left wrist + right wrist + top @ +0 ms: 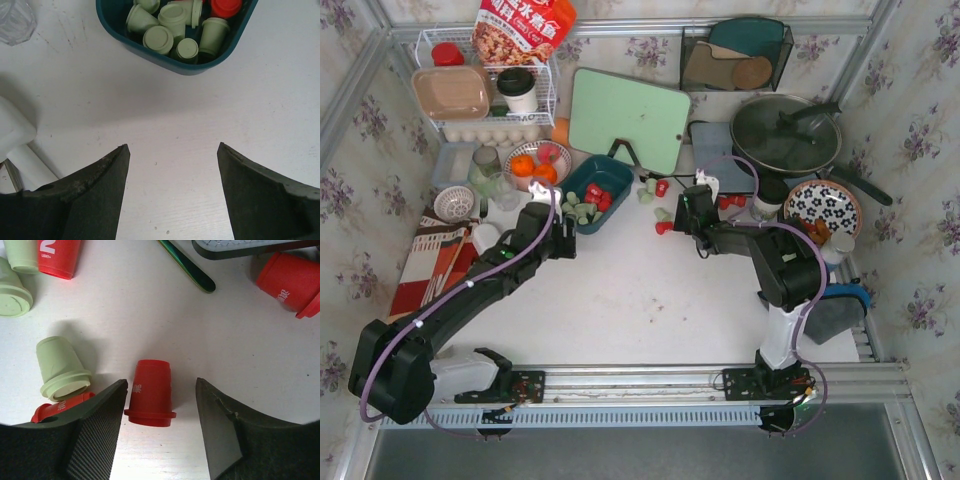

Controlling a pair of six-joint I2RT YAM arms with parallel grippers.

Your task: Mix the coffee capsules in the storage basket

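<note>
Right tool [160,385] stands wide astride a red capsule [150,395] on the worktop [150,305]; pinching its taper could squirt it out. Left tool [172,150], wide and empty, hovers near the basket [187,69].

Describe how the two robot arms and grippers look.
The left arm and right arm are black with white lower links, a lilac cable along each. The left gripper has matte black wedge-shaped fingers with scuffed edges; the right gripper has black fingers too, one showing carbon weave.

Left gripper [172,147] spread wide, right gripper [161,381] likewise parted, both angled downward
</note>
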